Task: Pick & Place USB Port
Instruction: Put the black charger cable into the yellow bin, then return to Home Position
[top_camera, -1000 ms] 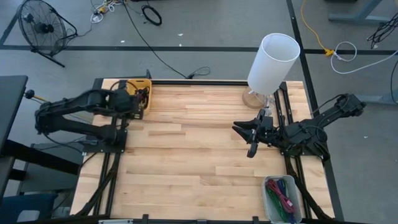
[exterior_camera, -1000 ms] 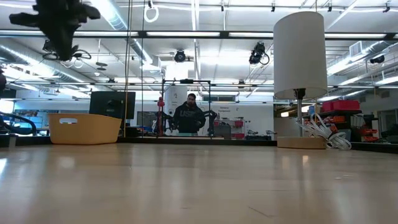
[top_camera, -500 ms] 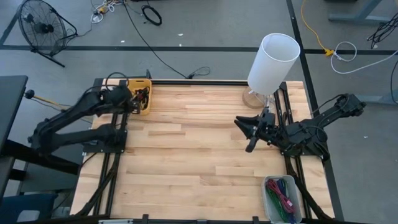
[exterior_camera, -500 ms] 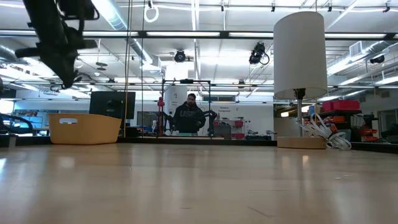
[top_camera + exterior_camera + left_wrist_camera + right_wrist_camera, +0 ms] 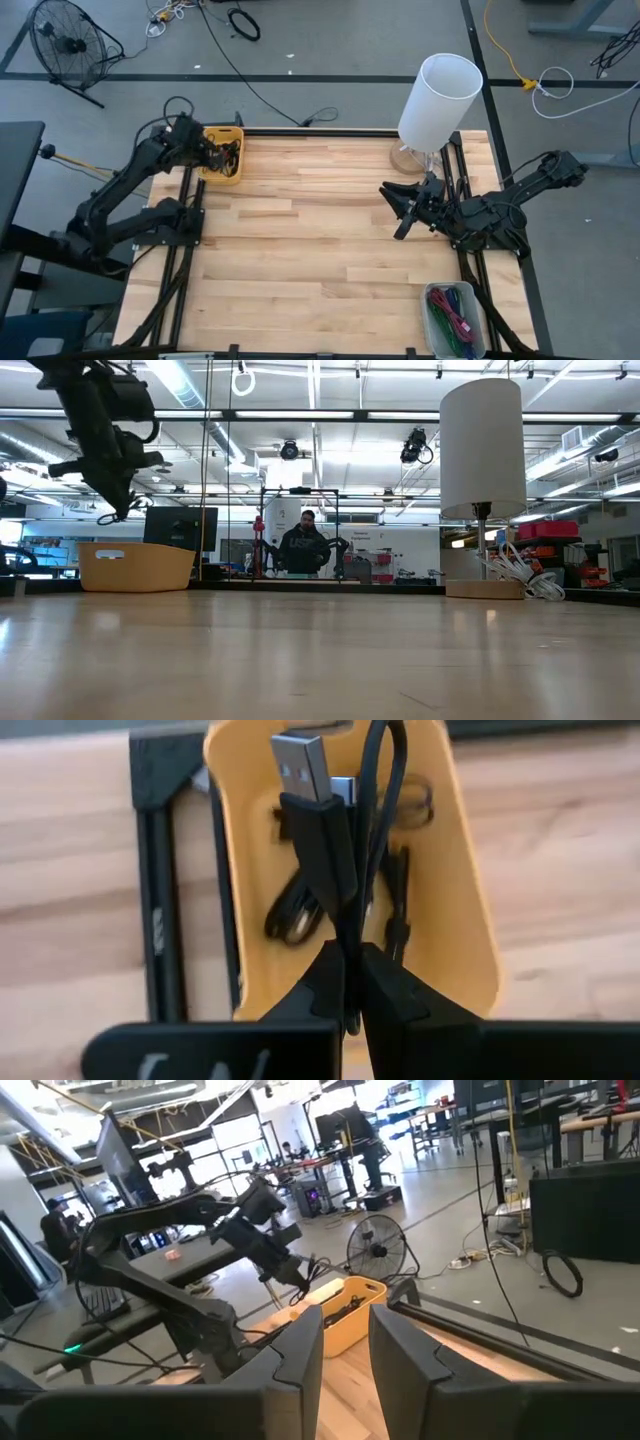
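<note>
A yellow bin (image 5: 226, 156) stands at the table's far left corner; it also shows in the low view (image 5: 135, 566) and the left wrist view (image 5: 462, 920), with several black cables (image 5: 292, 916) lying inside. My left gripper (image 5: 210, 155) hangs over the bin, shut on a black USB cable (image 5: 380, 810) whose silver plug (image 5: 300, 765) sticks out past the fingertips. My right gripper (image 5: 398, 212) is mostly shut and empty, above the table's right half near the lamp. My left gripper (image 5: 352, 958) pinches the black cable just behind the housing of the USB plug between its two fingers. The fingers slant down from above over the bin. The plug points away beyond the fingertips, and the cable loops back beside them. Whether its other end lies in the bin is hidden.
A lamp with a tall white shade (image 5: 440, 98) stands on a wooden base (image 5: 484, 588) at the far right, white cords beside it. A clear tray of coloured cables (image 5: 455, 316) sits at the near right corner. A person (image 5: 305, 548) stands in the room beyond the table.
My left arm has swung toward the table's far edge and its gripper has gone down toward the yellow bin. My right gripper has shifted a little toward the far edge.
</note>
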`<move>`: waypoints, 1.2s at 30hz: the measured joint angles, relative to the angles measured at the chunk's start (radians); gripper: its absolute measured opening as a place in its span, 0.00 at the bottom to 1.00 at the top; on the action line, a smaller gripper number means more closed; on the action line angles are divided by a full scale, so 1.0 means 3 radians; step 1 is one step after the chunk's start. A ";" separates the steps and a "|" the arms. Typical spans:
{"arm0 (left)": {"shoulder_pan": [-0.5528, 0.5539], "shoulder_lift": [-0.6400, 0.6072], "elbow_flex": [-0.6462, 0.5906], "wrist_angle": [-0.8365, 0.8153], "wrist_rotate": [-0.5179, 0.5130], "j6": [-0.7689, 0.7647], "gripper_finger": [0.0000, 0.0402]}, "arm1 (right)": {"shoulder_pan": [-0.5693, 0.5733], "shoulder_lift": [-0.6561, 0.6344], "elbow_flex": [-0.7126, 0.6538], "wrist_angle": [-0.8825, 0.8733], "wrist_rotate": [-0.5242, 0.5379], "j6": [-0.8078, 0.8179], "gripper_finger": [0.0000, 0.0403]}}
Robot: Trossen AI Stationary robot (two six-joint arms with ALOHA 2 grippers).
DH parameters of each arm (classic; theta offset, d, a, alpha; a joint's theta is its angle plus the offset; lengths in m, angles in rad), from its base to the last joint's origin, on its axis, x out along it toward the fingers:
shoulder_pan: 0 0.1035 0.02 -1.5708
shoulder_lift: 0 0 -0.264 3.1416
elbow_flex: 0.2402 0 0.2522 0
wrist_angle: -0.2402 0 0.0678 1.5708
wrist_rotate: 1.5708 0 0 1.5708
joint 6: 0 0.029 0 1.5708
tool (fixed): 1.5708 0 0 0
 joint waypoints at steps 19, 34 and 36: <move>0.0330 0.0605 0.0003 0.0210 0.0249 0.0187 0.30 | 0.0000 0.0000 0.0000 -0.0061 0.0085 -0.0011 0.21; 0.0238 0.0172 0.0151 0.0321 0.1122 0.0186 0.44 | 0.0000 0.0000 0.0000 -0.0222 0.0085 0.0043 0.21; 0.0136 -0.0007 0.0238 0.0374 0.1338 0.0266 0.44 | 0.0000 0.0000 0.0000 -0.0261 0.0083 0.0141 0.21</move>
